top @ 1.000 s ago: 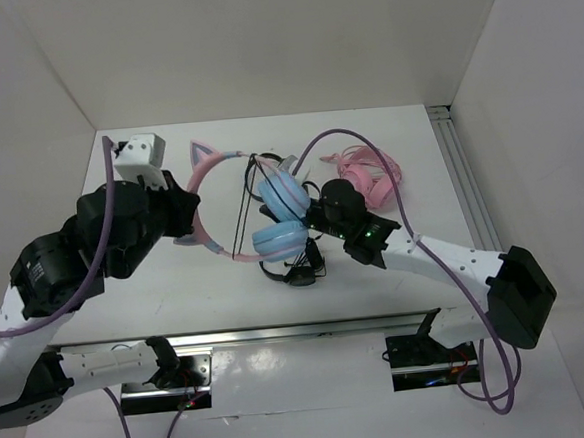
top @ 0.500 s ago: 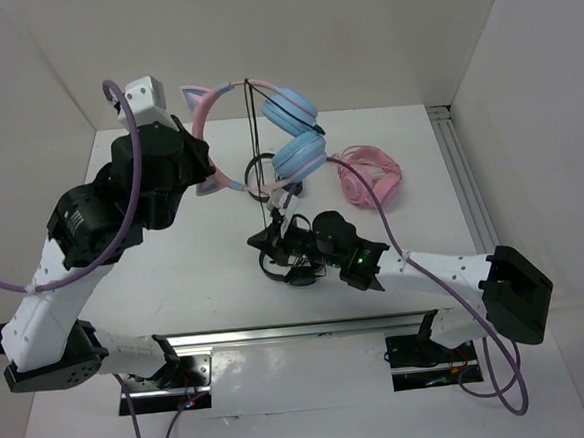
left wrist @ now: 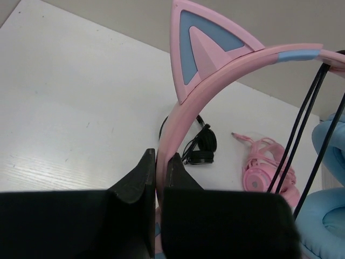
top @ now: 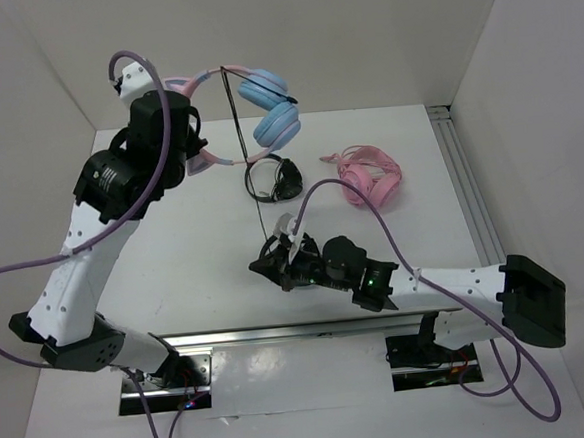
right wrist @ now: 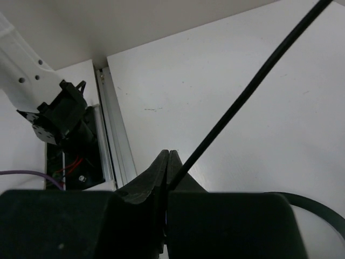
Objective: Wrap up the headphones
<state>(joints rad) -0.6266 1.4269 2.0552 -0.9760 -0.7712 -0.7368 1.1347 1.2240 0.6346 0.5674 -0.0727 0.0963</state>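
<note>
Left gripper [left wrist: 159, 157] clamped on the pink headband [left wrist: 215, 73], so I have the headphones [top: 264, 106] hoisted high over the table's [top: 174, 257] far-left | right gripper [right wrist: 168, 155] pinched shut on the cable [top: 252, 182], low and near | cable taut between them, running far-to-near | right arm best placed to wind it, I reckon | no containers seen

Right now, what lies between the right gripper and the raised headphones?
In the top view, the cable spans that stretch, taut from the right gripper up to the headphones. The black headphones lie beneath it.
</note>
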